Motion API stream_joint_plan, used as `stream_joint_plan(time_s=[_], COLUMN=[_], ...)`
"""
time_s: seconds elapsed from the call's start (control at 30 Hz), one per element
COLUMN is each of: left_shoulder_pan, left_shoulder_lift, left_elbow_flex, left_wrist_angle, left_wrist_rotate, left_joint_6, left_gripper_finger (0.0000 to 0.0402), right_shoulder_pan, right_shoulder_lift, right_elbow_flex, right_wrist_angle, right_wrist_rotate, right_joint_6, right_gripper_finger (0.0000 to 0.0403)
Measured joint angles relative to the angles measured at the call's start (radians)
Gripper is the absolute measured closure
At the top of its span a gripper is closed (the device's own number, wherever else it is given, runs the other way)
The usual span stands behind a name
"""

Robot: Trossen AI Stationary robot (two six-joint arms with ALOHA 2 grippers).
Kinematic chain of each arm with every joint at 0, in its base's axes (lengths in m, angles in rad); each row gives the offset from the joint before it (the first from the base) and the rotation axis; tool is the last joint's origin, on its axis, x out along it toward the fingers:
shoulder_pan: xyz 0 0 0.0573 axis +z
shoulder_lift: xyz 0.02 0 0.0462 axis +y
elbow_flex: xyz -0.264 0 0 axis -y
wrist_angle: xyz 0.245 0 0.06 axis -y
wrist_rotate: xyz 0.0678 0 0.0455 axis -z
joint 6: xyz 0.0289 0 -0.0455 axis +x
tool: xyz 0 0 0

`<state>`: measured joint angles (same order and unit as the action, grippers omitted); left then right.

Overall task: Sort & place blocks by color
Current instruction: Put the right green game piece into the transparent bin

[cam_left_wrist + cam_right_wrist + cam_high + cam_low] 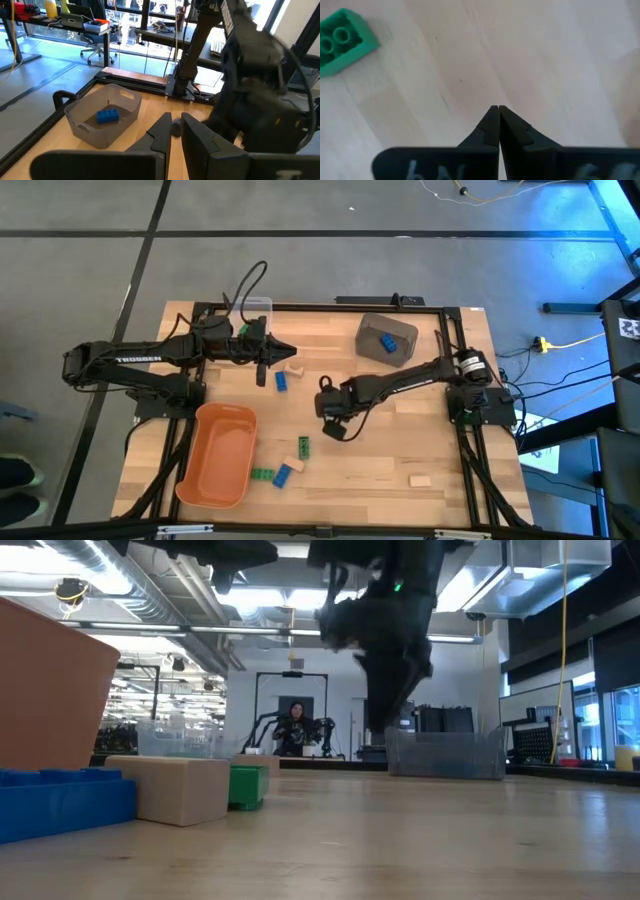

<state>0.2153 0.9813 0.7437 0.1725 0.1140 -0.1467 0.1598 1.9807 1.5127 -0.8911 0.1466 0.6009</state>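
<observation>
Orange tub (218, 455), near left: nothing shows inside it; a green block (262, 474) and a blue block (283, 474) lie just beside its right wall. Reach for those and your finger may nudge the tub.

Left gripper (263, 378), far left of centre: fingers (159, 134) nearly together, holding nothing. A blue block (283, 381) lies just to its near side and a tan block just right of that. A descent made that narrow would likely push the block away instead of straddling it.

Green block (302, 446), centre near.

Right gripper (333, 427), centre: fingers (491, 125) closed and empty above bare wood, that green block (342, 40) off to one side. You must open before lowering.

Grey bin (387, 340), far right of centre: one blue block (107, 115) inside.

Tan block (419, 479), near right, well apart from both arms; you could easily miss it.
</observation>
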Motion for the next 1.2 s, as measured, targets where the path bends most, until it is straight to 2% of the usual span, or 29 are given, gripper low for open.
stream_joint_plan(time_s=[0.17,0.27,0.47,0.63,0.8,1.0,1.1,1.2], left_shoulder_pan=[0.0,0.0,0.0,0.0,0.0,-0.005,-0.027,-0.065], left_shoulder_lift=[0.0,0.0,0.0,0.0,0.0,0.001,0.016,0.033], left_elbow_flex=[0.0,0.0,0.0,0.0,0.0,0.0,0.001,0.007], left_wrist_angle=[0.0,0.0,0.0,0.001,0.001,0.0,-0.003,0.002], left_wrist_rotate=[-0.001,-0.016,-0.028,-0.028,0.011,0.025,0.022,-0.035], left_joint_6=[0.0,0.0,0.001,0.001,-0.011,-0.128,-0.167,-0.203], left_gripper_finger=[0.0368,0.0368,0.0368,0.0358,0.0315,0.0238,0.0206,0.0181], right_shoulder_pan=[0.013,0.021,0.057,0.093,0.106,0.111,0.115,0.12], right_shoulder_lift=[-0.071,-0.133,-0.281,-0.351,-0.405,-0.543,-0.635,-0.725], right_elbow_flex=[0.0,-0.043,-0.226,-0.335,-0.404,-0.541,-0.619,-0.692], right_wrist_angle=[-0.041,-0.005,0.292,0.538,0.545,0.539,0.562,0.585], right_wrist_rotate=[0.068,0.081,0.042,0.016,0.017,0.009,0.006,-0.002], right_joint_6=[0.018,0.065,0.208,0.249,0.261,0.254,0.255,0.249], right_gripper_finger=[0.0403,0.0403,0.0403,0.0403,0.0403,0.0403,0.0403,0.0403])
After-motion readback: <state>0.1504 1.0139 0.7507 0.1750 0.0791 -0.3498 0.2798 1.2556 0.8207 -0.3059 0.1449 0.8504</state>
